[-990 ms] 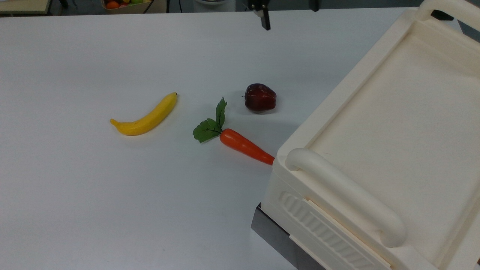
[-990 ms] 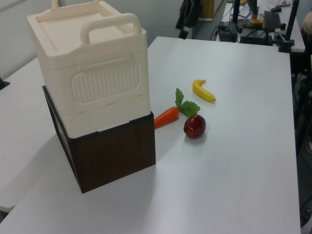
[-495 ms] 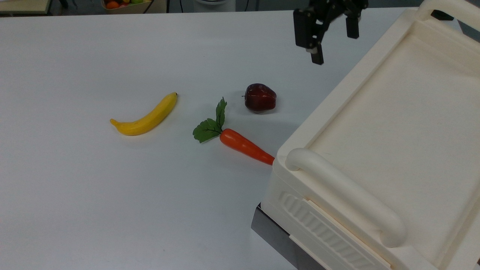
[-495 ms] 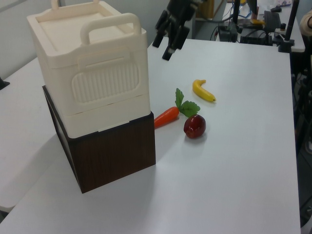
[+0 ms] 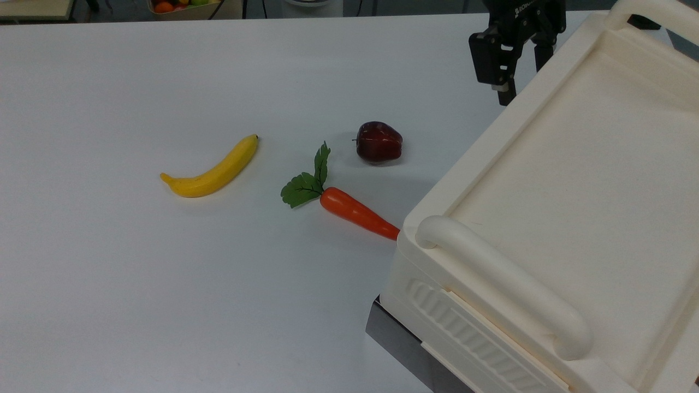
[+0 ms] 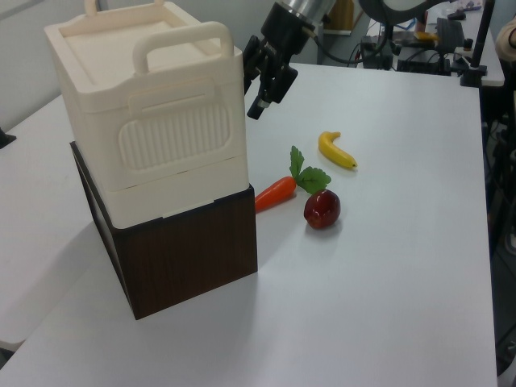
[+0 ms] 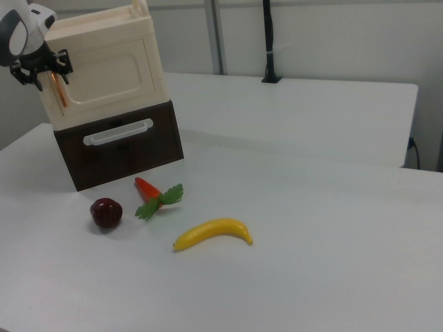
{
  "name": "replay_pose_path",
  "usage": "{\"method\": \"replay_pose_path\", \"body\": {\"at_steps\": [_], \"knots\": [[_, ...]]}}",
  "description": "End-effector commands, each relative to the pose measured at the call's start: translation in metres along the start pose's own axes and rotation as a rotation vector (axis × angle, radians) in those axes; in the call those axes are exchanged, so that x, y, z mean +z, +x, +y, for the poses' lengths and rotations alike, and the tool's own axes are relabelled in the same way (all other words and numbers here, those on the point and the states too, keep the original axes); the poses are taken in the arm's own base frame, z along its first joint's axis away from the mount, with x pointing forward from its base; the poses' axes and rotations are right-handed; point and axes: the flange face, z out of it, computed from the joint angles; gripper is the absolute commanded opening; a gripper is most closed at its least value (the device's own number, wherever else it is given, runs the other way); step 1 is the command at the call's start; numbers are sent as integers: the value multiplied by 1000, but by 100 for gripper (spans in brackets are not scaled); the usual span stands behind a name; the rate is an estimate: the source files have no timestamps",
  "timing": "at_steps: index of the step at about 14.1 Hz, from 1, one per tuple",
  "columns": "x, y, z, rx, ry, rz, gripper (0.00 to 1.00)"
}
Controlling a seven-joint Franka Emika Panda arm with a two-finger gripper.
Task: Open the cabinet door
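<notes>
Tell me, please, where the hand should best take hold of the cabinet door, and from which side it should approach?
Probably by the copper-coloured bar handle, standing upright near the right view's left edge of the cabinet door. It is the one raised part on a flat panel, so fingers can close around it. Approach from the door's front, with the open hand already beside it.

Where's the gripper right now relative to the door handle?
In the right view the gripper sits at the cabinet door's left edge, right by the copper handle.
</notes>
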Motion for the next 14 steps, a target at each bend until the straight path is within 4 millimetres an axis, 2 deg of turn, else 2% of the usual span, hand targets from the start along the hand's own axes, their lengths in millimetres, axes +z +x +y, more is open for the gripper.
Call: {"method": "replay_pose_path", "body": {"at_steps": [1,5,8,10,14], "knots": [[-2,4,3,-26,-1,20,55],[1,1,3,-41,0,8,33],[1,0,5,-28,6,10,10],[0,0,3,-28,7,8,5],[-3,-3,3,-24,21,-22,5]]}}
